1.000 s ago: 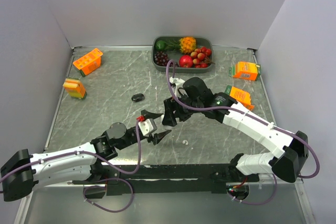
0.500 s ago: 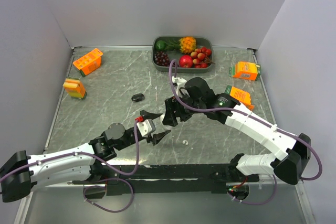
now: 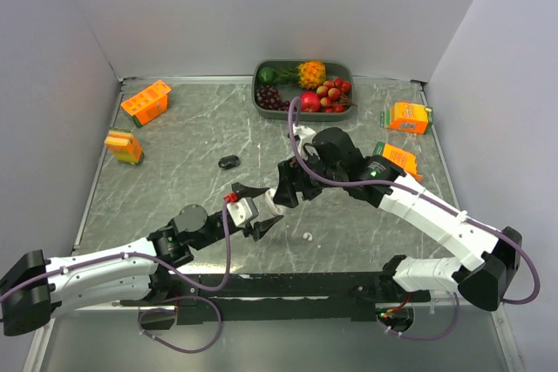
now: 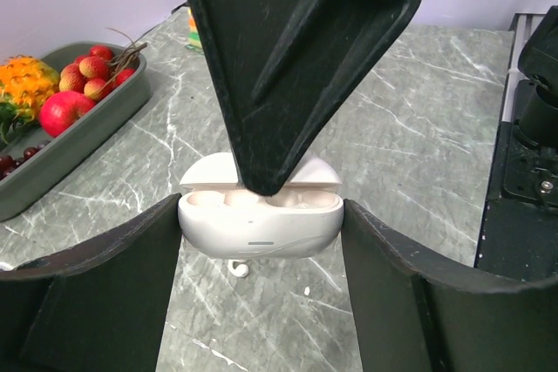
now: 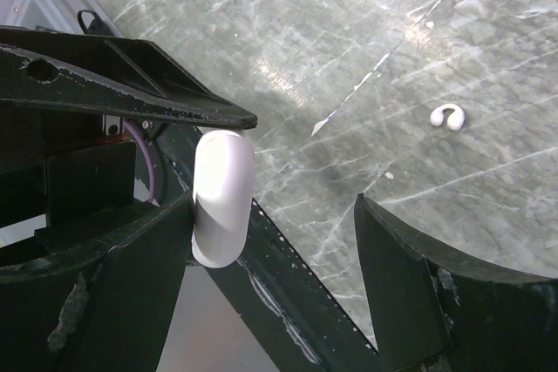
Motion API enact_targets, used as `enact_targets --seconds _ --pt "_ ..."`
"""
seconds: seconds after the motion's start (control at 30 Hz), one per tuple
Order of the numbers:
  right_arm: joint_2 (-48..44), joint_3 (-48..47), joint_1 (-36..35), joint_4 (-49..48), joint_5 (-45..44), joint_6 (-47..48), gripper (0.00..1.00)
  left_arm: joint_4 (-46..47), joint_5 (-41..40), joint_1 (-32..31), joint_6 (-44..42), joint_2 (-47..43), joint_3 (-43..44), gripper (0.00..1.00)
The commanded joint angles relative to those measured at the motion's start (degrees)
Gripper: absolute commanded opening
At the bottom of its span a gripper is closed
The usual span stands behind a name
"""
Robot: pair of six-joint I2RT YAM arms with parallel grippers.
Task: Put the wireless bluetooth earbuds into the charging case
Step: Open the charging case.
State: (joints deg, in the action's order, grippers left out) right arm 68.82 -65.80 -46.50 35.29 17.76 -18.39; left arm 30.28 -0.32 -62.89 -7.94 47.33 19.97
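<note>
While left jaws pinch the open charging case (image 4: 260,219) by its ends, right jaws stand spread.

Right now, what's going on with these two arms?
The left gripper is shut on the open white charging case, one finger on each side. The right gripper is open, with one finger right above the case's pockets. One white earbud lies loose on the table nearby. Whether any bud sits in the case cannot be told.
</note>
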Motion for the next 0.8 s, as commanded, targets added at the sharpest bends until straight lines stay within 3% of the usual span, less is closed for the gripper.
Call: enact_targets --seconds 0.0,0.77 --pt "-1.93 -0.38 0.71 0.13 -1.23 -0.06 0.80 1.71 -1.18 -0.39 -0.84 -1.28 1.13 0.01" --pt "-2.55 -0.29 1.67 0.22 -3.61 -1.21 0.80 1.36 -1.79 -0.48 -0.05 -2.59 0.95 0.01"
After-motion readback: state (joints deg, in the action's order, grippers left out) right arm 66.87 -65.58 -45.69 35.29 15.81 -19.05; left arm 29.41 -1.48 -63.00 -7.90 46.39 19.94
